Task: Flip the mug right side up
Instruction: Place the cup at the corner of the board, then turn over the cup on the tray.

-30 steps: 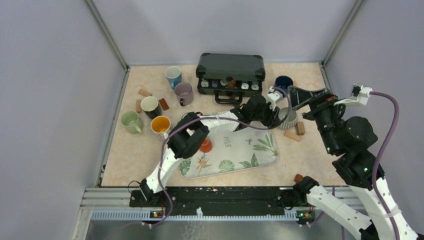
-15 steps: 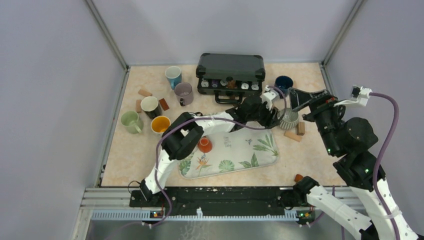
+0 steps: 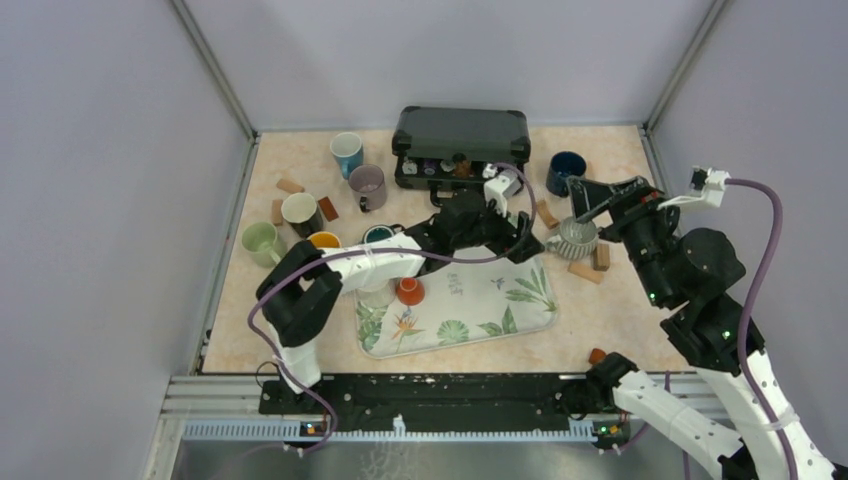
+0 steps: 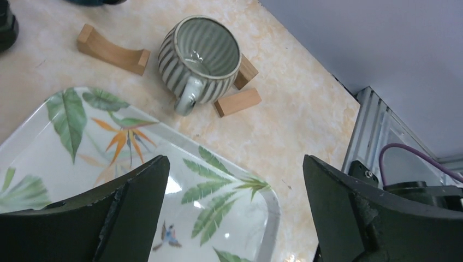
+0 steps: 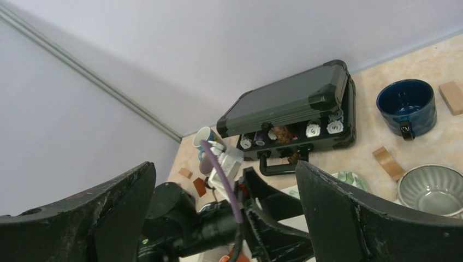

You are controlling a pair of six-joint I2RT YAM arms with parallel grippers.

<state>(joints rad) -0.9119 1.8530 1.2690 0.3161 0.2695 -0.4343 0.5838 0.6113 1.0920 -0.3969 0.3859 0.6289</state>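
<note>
The ribbed striped mug [image 4: 199,57] stands mouth-up on the desk [image 4: 306,109] beside the leaf-print tray [image 4: 271,199], so the turning looks done; left hand [image 4: 235,164] and right hand [image 5: 224,174] both gape empty, and need only pull clear.

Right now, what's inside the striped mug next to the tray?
The striped mug stands mouth up. The left wrist view shows only its ribbed grey inner wall and a shiny bottom, with nothing in it. The near side of the inner wall is hidden behind the mug's own rim.
</note>
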